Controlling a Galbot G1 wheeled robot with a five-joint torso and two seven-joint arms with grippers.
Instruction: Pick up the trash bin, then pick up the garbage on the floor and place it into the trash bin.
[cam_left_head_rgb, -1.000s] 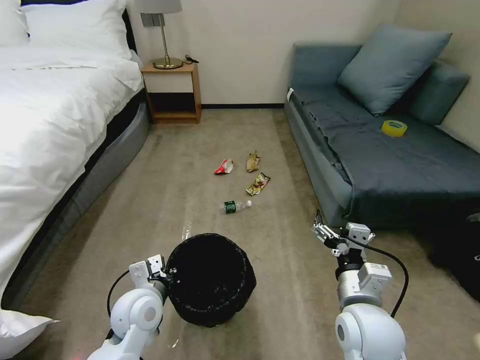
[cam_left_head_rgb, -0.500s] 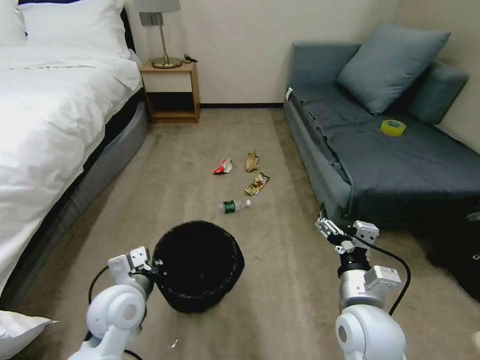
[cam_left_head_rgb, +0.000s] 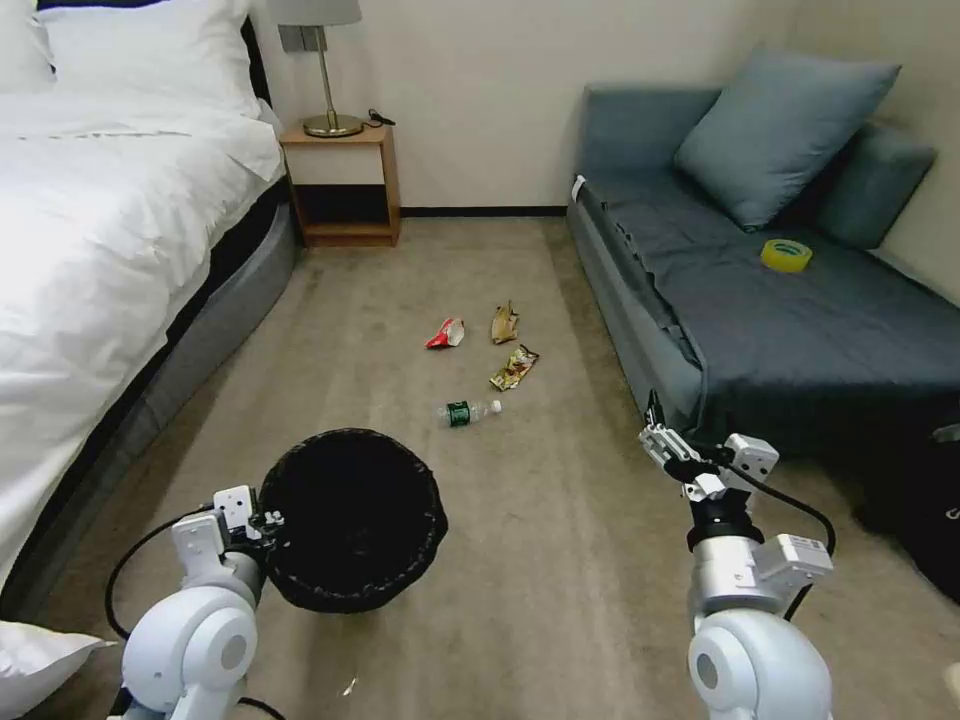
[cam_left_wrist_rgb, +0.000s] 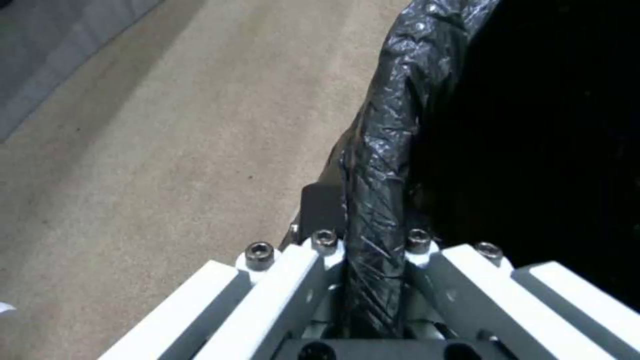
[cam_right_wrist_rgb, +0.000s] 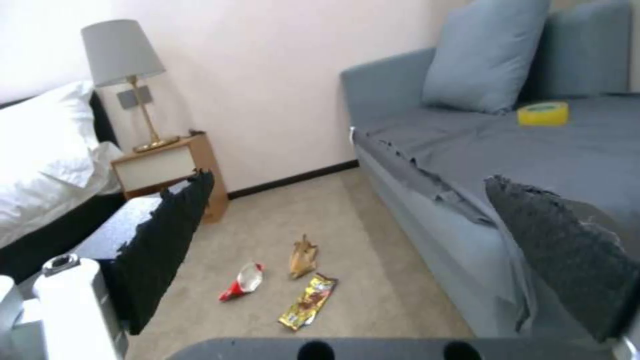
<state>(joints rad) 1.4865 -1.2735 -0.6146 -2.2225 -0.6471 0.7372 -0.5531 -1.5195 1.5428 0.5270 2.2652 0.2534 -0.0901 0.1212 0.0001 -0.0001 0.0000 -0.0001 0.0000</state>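
We hold the trash bin (cam_left_head_rgb: 352, 518) by its rim with our left gripper (cam_left_head_rgb: 262, 522): in the left wrist view the two white fingers (cam_left_wrist_rgb: 287, 280) are pinched on the crinkled black liner folded over the rim, one finger outside the wall and one inside. The bin hangs just to the inner side of that gripper, its dark mouth facing up and tipped a little, above the carpet (cam_left_head_rgb: 560, 560).

Our right gripper (cam_left_head_rgb: 657, 437) is raised over the carpet, well apart from the bin, beside the front edge of the sofa (cam_left_head_rgb: 800, 330). Its black pads (cam_right_wrist_rgb: 167, 245) stand spread wide with nothing between them.

Ahead of both grippers the garbage lies on the floor. Nearest, beyond the bin's far rim, is the clear bottle (cam_left_head_rgb: 468, 411) with its green label. Farther on, the gold-brown snack wrapper (cam_left_head_rgb: 514, 368) lies between the right gripper's spread pads in the right wrist view. Beyond that sit the red-and-white wrapper (cam_left_head_rgb: 446, 333) and, just beside it, the tan-brown scrap (cam_left_head_rgb: 504, 323). None of them touches either gripper.
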